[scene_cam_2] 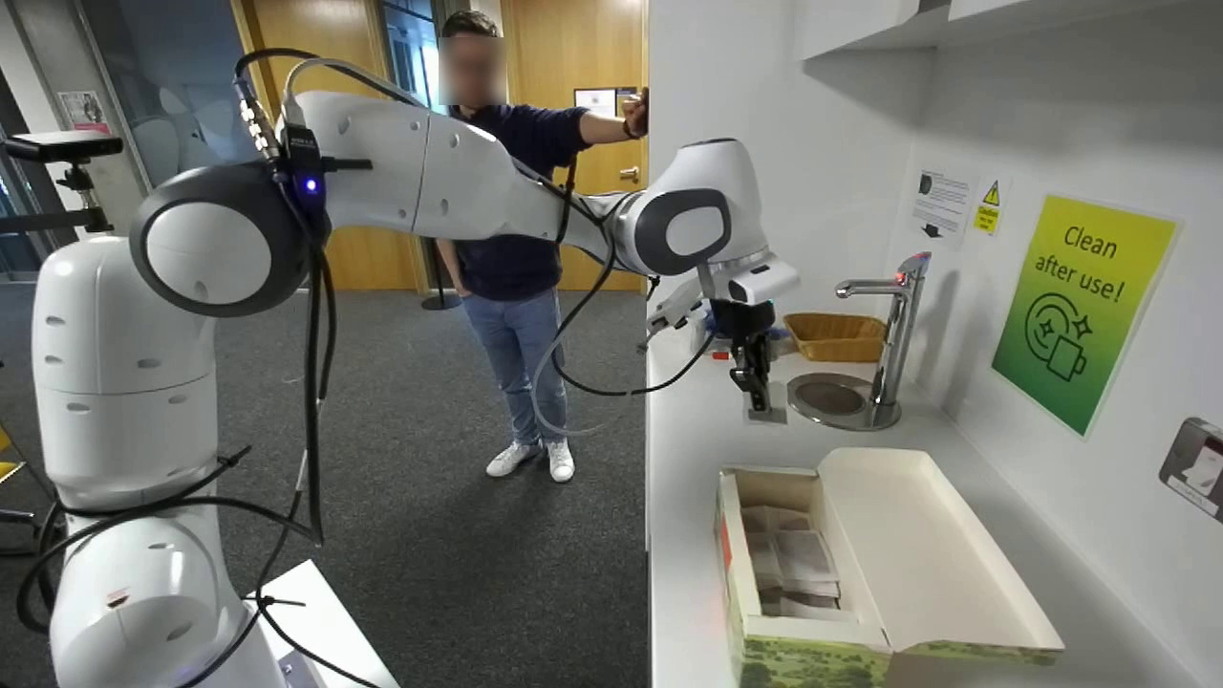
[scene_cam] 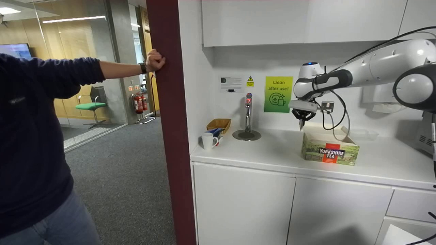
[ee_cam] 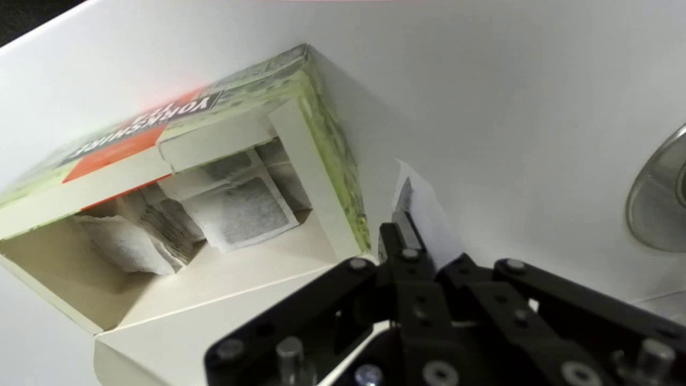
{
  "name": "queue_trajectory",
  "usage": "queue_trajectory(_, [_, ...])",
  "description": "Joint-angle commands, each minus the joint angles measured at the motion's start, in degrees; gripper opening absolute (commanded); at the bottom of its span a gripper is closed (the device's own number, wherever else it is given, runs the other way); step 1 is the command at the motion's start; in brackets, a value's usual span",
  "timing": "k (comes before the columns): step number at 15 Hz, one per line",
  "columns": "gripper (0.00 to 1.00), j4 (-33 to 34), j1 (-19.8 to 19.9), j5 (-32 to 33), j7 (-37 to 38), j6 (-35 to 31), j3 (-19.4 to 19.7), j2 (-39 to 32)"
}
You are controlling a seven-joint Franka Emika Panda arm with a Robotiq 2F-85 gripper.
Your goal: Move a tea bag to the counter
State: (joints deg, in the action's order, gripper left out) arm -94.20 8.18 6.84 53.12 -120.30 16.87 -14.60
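Note:
My gripper (ee_cam: 408,236) is shut on a thin pale tea bag (ee_cam: 429,212), which sticks out past the fingertips in the wrist view. In an exterior view the tea bag (scene_cam_2: 767,417) shows as a small grey-white piece under the gripper (scene_cam_2: 752,387). The gripper (scene_cam: 302,119) is above the white counter (scene_cam: 265,153), with the tea bag apparently above the surface; its exact height is hard to tell. The open Yorkshire Tea box (scene_cam: 311,151) stands on the counter beside the gripper. More tea bags (ee_cam: 241,209) lie inside the box, also visible in an exterior view (scene_cam_2: 793,559).
A tap (scene_cam: 248,114) with a round metal drain (scene_cam_2: 833,397) stands on the counter past the gripper. A white mug (scene_cam: 208,141) and a wicker basket (scene_cam: 221,124) are at the counter's end. The box's lid (scene_cam_2: 936,554) is folded open towards the wall. A person stands beyond the counter's end.

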Motion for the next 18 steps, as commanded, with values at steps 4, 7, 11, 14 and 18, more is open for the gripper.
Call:
queue_trajectory(4, [0.00, 1.2, 0.1, -7.1, -2.7, -4.8, -5.3, -3.0])
queue_trajectory(7, [0.00, 2.8, 0.6, -12.0, -5.0, -5.5, -6.7, -6.3])
queue_trajectory(11, [0.00, 5.8, 1.0, -15.9, -8.1, -4.9, -6.9, -11.2])
queue_trajectory(14, [0.00, 8.1, -0.5, -12.0, -7.3, -5.3, -5.3, -14.9])
queue_trajectory(18, [0.00, 11.4, -1.4, -8.8, -6.6, -4.9, -4.7, -19.2])
